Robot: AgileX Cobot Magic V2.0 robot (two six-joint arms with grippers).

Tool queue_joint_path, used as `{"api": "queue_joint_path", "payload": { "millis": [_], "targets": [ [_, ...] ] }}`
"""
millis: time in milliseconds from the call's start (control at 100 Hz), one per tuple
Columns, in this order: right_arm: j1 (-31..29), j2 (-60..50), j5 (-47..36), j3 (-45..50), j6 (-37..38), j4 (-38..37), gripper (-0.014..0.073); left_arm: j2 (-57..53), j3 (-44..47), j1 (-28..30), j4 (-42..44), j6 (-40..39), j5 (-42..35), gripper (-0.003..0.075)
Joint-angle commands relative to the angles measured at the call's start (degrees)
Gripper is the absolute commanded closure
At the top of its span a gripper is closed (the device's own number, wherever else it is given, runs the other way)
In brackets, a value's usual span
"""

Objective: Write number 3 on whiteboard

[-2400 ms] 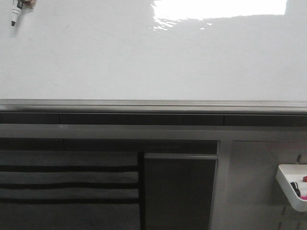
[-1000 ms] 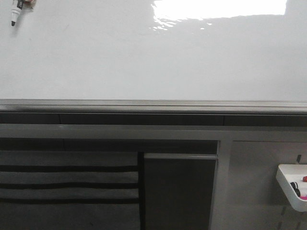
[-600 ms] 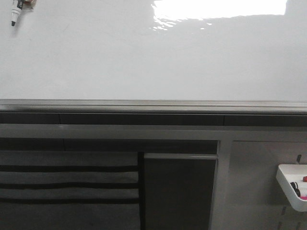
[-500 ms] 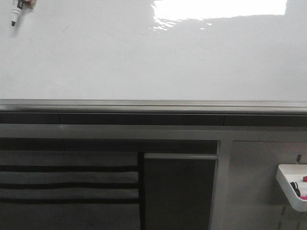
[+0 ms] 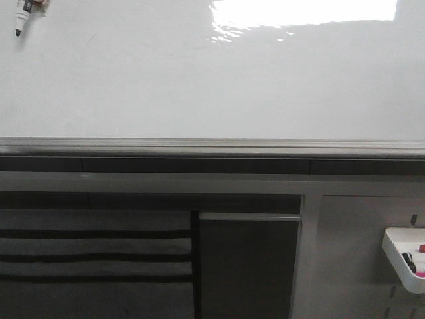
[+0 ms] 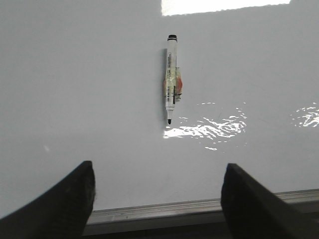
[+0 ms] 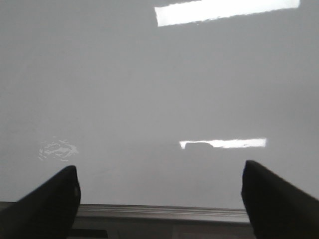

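White tray (image 5: 400,256) holds small red and black items.

The whiteboard (image 7: 149,99) fills nearly all of the right wrist view, bare and glossy, with two bright strips of glare on it. Its grey edge strip (image 7: 159,213) runs along the board's near side. The right gripper (image 7: 159,199) has its dark fingers (image 7: 45,206) spread wide, nothing between them.
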Motion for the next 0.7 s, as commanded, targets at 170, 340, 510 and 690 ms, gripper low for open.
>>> {"api": "queue_joint_path", "payload": {
  "millis": [170,340,510,690],
  "targets": [
    [-0.4,1.5,-3.6,-2.3,-0.6,1.4,0.0,1.3,-1.6,0.2,-3.2,0.1,-5.1,0.0303],
    [-0.4,4.5,-0.4,-4.2,-0.6,2.3,0.0,6.1,-4.0,0.2,-3.2,1.1,-3.9,0.0344],
    [-0.4,6.2,-0.5,-4.3,-0.6,3.0,0.0,16.1,-7.8,0.2,-3.2,3.7,-3.5,0.0372],
    [-0.4,6.6,-0.5,-4.3,-0.6,3.2,0.0,27.5,-11.8,-0.1,-3.2,4.6,-5.0,0.0397]
  ]
}}
